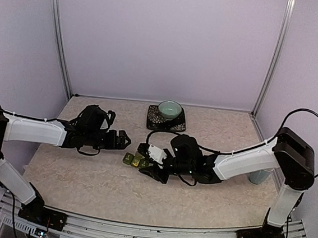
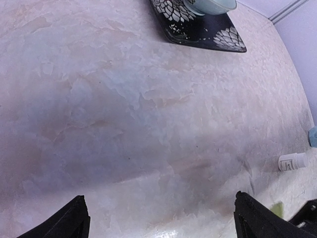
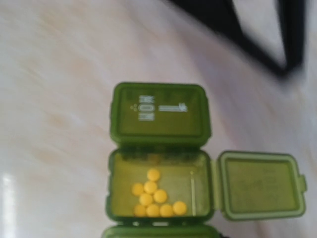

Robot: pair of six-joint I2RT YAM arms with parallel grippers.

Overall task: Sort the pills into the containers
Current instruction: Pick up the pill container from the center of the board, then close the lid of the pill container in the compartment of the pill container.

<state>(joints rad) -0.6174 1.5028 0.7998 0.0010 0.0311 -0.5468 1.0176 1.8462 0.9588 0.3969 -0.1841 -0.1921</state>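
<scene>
The dark green containers (image 1: 135, 160) are held up above mid-table. In the right wrist view the strip (image 3: 159, 148) fills the centre. Its far compartment (image 3: 159, 111) is lidded. Its middle compartment is open, its lid (image 3: 260, 184) swung to the right, and holds several yellow pills (image 3: 153, 197). My right gripper (image 1: 150, 166) holds the strip; its fingers do not show in its own wrist view. My left gripper (image 1: 124, 139) is open and empty just left of the strip, with its fingertips (image 2: 74, 218) wide apart low over bare table. A green corner of the strip (image 2: 276, 208) shows at the edge of the left wrist view.
A teal bowl (image 1: 170, 109) sits on a dark patterned mat (image 1: 154, 120) at the back centre, and both show in the left wrist view (image 2: 210, 5) (image 2: 198, 32). A pale blue mug (image 1: 259, 176) stands at the right, behind my right arm. A small white bottle (image 2: 292, 161) lies near the mug.
</scene>
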